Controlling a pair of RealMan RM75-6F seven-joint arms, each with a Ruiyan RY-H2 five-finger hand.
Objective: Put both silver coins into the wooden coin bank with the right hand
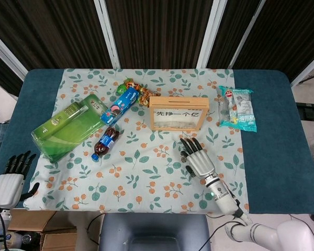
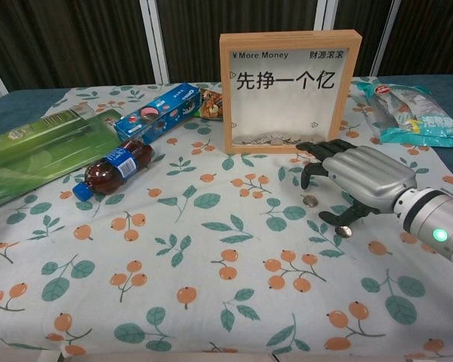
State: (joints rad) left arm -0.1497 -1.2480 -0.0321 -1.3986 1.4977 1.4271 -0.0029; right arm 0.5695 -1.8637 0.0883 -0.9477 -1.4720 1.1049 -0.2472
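Observation:
The wooden coin bank [image 2: 290, 90] stands upright on the flowered cloth, a glass-fronted frame with several coins lying in its bottom; in the head view the coin bank [image 1: 176, 112] sits mid-table. One silver coin [image 2: 309, 201] lies flat on the cloth in front of it. A second small silver coin [image 2: 345, 231] lies by the thumb tip of my right hand. My right hand [image 2: 356, 177] hovers palm down just right of the first coin, fingers spread and holding nothing; the head view shows this right hand [image 1: 198, 158] below the bank. My left hand [image 1: 10, 178] hovers open at the table's front left corner.
A green pack [image 1: 68, 128], a small cola bottle [image 1: 105, 142] and a blue biscuit box [image 1: 120, 104] lie left of the bank. Sweets [image 1: 138, 93] sit behind its left corner. A teal snack packet [image 1: 238, 109] lies to its right.

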